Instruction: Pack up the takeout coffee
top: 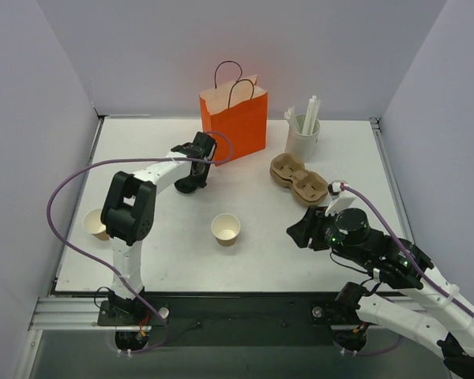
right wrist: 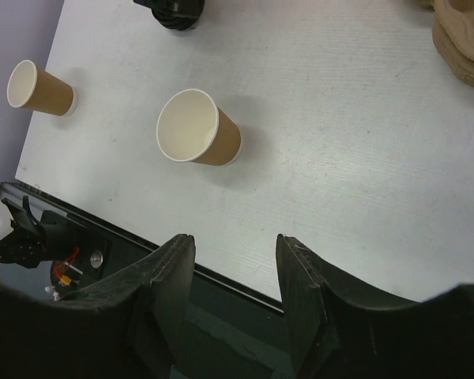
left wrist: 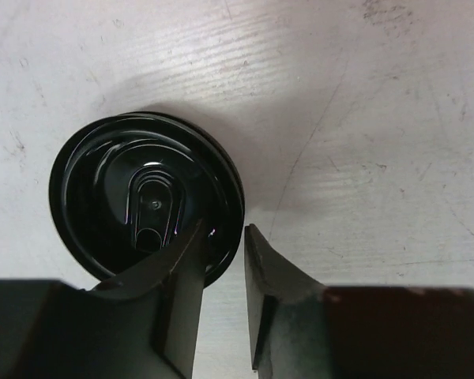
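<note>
A black plastic lid (left wrist: 142,197) lies flat on the table, with no cup under it that I can see. My left gripper (left wrist: 225,229) is down on it in front of the orange bag (top: 235,118). One finger is over the lid's top, the other is outside its rim, and the jaws are closed to a narrow gap on the rim. A lidless tan cup (top: 226,229) stands mid-table and also shows in the right wrist view (right wrist: 197,128). No lidded coffee cup is in view. My right gripper (right wrist: 233,241) is open and empty above the table's near edge.
A second lidless tan cup (top: 95,223) stands at the left edge of the table, behind the left arm. A brown pulp cup carrier (top: 298,179) lies at the right. Behind the carrier stands a white cup (top: 303,134) of stirrers. The left arm's purple cable loops over the left side.
</note>
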Controlling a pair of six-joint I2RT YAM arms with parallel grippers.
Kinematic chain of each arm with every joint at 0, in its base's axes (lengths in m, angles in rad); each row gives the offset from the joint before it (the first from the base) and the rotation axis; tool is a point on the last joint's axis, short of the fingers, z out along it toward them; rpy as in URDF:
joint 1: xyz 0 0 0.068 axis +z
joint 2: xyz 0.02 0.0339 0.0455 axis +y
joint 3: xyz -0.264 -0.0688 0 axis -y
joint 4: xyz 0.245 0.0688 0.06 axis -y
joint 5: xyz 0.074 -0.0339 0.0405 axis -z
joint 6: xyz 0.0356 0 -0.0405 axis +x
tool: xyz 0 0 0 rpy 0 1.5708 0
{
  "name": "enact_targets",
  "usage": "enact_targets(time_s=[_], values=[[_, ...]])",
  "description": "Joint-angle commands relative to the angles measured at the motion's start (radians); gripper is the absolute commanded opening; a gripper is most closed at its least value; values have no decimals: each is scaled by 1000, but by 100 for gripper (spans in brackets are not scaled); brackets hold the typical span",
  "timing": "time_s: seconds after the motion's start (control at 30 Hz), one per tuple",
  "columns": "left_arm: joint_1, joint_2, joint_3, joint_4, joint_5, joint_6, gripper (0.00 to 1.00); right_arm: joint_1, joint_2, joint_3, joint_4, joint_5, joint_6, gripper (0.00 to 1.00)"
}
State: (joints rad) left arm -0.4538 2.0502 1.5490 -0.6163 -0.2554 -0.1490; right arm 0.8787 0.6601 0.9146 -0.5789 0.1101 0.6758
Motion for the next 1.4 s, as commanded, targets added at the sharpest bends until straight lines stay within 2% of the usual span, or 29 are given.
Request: enact_targets(time_s=[0.0,0.27,1.1,1.37], values=[[0,-33,2,30,-15,-6,37,6,-14,9,30,23,-5,46],[-6,-101,37,4,-39,22,41,6,-19,6,30,25,-15,46],[-3,-4,31,6,10,8,39,6,-8,29,30,31,-32,47],[-3,-19,14,10,7,3,24,5,-13,23,30,28,-30,47]])
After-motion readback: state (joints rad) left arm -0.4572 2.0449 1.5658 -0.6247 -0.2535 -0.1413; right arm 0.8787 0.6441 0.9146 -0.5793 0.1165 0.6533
